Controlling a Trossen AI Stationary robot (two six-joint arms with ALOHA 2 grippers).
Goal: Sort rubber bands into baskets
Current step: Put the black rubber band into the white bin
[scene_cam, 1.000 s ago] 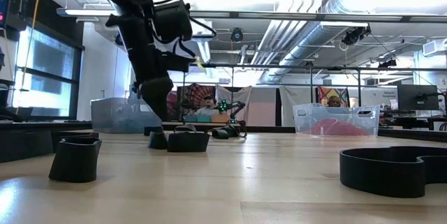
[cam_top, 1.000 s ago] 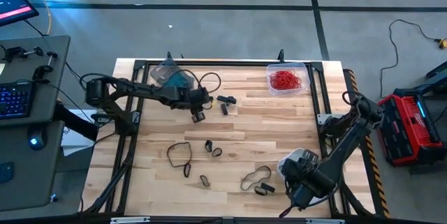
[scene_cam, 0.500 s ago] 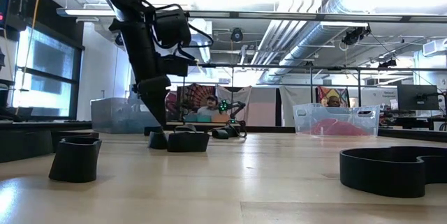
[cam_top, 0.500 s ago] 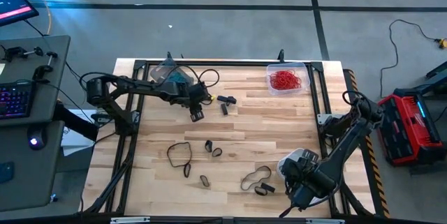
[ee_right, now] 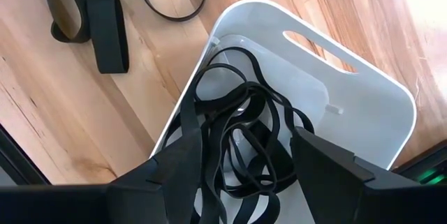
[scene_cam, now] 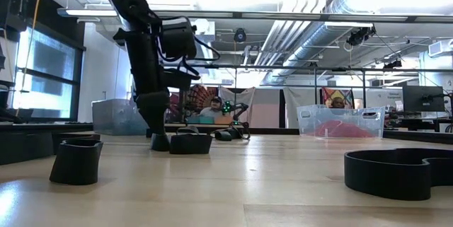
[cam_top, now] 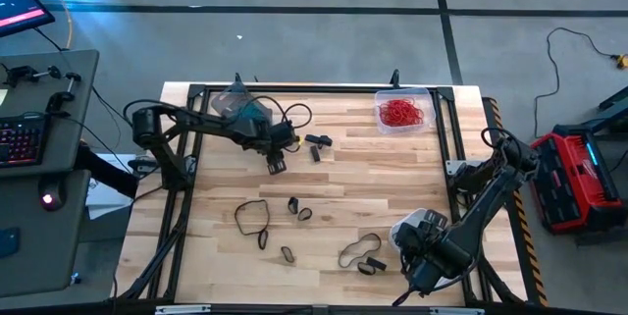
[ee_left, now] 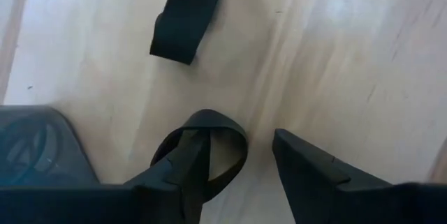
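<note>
Below, the spread left end effector [ee_left: 241, 165] straddles a flat black rubber band [ee_left: 227, 144].

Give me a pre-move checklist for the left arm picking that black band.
1. Left gripper open: ok.
2. Black band lined up between the fingers: ok, one side of the loop lies in the gap.
3. Second black band apart from the target: ok.
4. Right gripper out of the way, open over the white basket: ok.
5. Fingertips touching the table: cannot tell.
</note>
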